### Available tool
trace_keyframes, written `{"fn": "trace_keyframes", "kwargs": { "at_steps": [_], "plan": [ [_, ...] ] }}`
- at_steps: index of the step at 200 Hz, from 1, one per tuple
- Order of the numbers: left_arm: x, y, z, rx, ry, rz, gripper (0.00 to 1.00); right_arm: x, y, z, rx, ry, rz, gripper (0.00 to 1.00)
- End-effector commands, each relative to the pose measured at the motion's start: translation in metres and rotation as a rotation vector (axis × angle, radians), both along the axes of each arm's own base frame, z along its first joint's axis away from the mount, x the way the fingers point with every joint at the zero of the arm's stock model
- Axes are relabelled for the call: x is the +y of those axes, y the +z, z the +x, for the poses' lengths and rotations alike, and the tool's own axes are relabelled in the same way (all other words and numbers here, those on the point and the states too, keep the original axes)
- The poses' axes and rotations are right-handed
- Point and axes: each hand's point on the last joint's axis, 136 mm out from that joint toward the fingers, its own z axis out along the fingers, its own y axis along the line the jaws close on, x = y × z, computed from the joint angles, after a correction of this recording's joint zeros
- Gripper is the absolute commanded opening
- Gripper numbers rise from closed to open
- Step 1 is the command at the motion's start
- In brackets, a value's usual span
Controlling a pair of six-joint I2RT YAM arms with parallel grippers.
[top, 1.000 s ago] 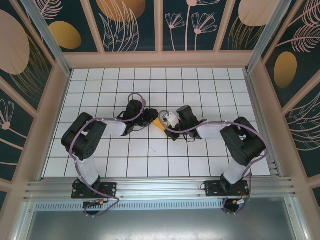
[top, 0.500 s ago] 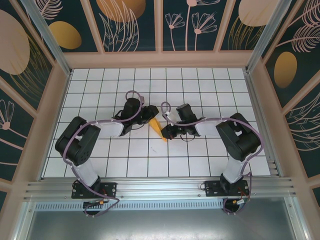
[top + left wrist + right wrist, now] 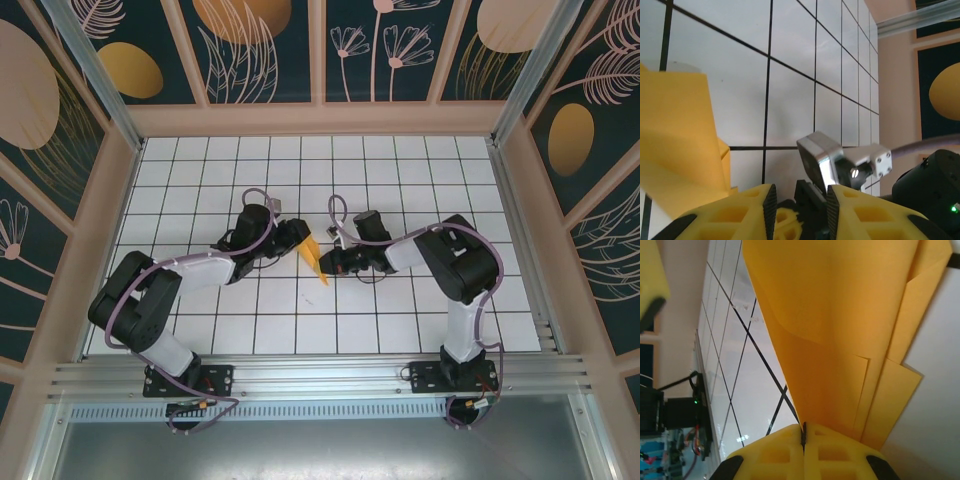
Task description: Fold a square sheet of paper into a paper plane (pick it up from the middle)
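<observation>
The paper plane (image 3: 316, 260) is a folded orange-yellow dart with layered creases, standing on edge over the white grid between both grippers. In the right wrist view its layers (image 3: 840, 320) fan out above my right gripper (image 3: 803, 434), whose yellow fingers are shut on its lower edge. From above, the right gripper (image 3: 334, 263) sits at the plane's right side. My left gripper (image 3: 297, 240) is at the plane's upper left, open. In the left wrist view the plane (image 3: 680, 135) lies left of the open left gripper (image 3: 801, 212); nothing sits between the pads.
The white grid table (image 3: 300, 320) is walled by pink frames and dark floral panels (image 3: 260, 50). The right arm's wrist camera (image 3: 827, 160) sits close in front of the left fingers. An aluminium rail (image 3: 320, 375) runs along the near edge by both arm bases.
Both arms have leaned leftward. The plane has turned from a short patch into a longer dart pointing toward the near edge, still pinched by the right gripper.
</observation>
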Motion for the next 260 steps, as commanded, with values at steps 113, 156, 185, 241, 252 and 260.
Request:
{"fn": "trace_keyframes", "kwargs": {
  "at_steps": [113, 156, 185, 241, 252, 260],
  "plan": [
    [-0.029, -0.026, 0.002, 0.004, -0.117, -0.024, 0.33, -0.007, -0.008, 0.005, 0.129, -0.156, 0.065, 0.0],
    [-0.03, -0.039, 0.01, 0.013, -0.106, -0.002, 0.33, -0.007, -0.002, 0.007, 0.117, -0.17, 0.062, 0.03],
    [-0.034, -0.042, 0.014, 0.002, -0.114, -0.005, 0.32, -0.009, 0.007, 0.012, 0.084, -0.188, 0.043, 0.08],
    [-0.036, -0.05, 0.015, 0.012, -0.124, 0.005, 0.31, -0.016, 0.013, 0.021, 0.042, -0.241, -0.022, 0.19],
    [-0.036, -0.052, 0.015, 0.018, -0.128, 0.007, 0.31, -0.016, 0.012, 0.021, 0.037, -0.239, -0.043, 0.21],
    [-0.036, -0.053, 0.015, 0.019, -0.126, 0.01, 0.31, -0.017, 0.01, 0.022, 0.038, -0.24, -0.056, 0.21]
  ]
}}
